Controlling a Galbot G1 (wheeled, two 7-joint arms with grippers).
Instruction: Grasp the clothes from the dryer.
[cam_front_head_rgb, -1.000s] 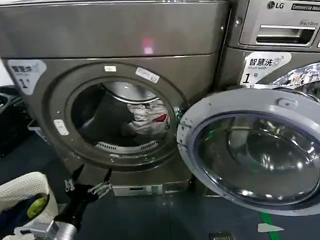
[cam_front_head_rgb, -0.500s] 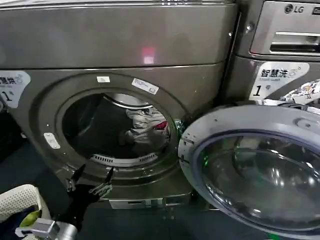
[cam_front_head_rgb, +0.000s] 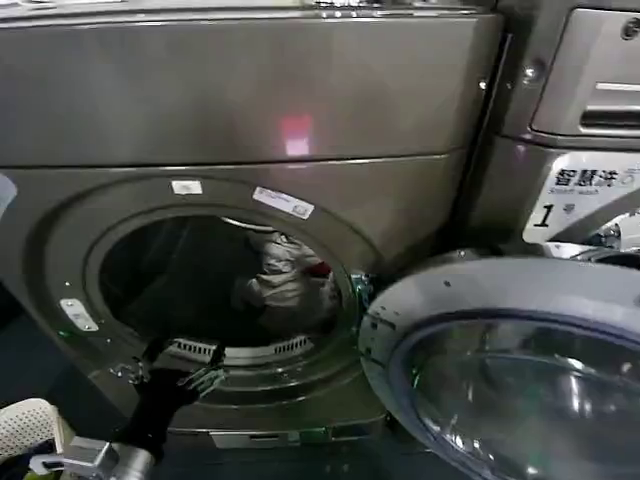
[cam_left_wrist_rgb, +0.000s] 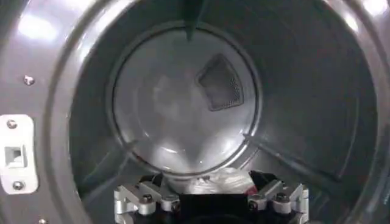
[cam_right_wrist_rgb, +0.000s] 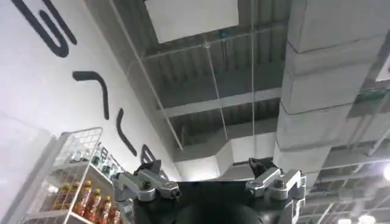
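Left tool (cam_front_head_rgb: 182, 358) open, empty, at dryer (cam_front_head_rgb: 250, 120) rim

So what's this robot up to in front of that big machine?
It is reaching for laundry. The left gripper is open at the lower rim of the dryer, whose door hangs open to the right. The clothes, a pale bunch with a red patch, lie deep in the drum, not yet touched. The right gripper, also open, is pointed up at the ceiling, away from the work.
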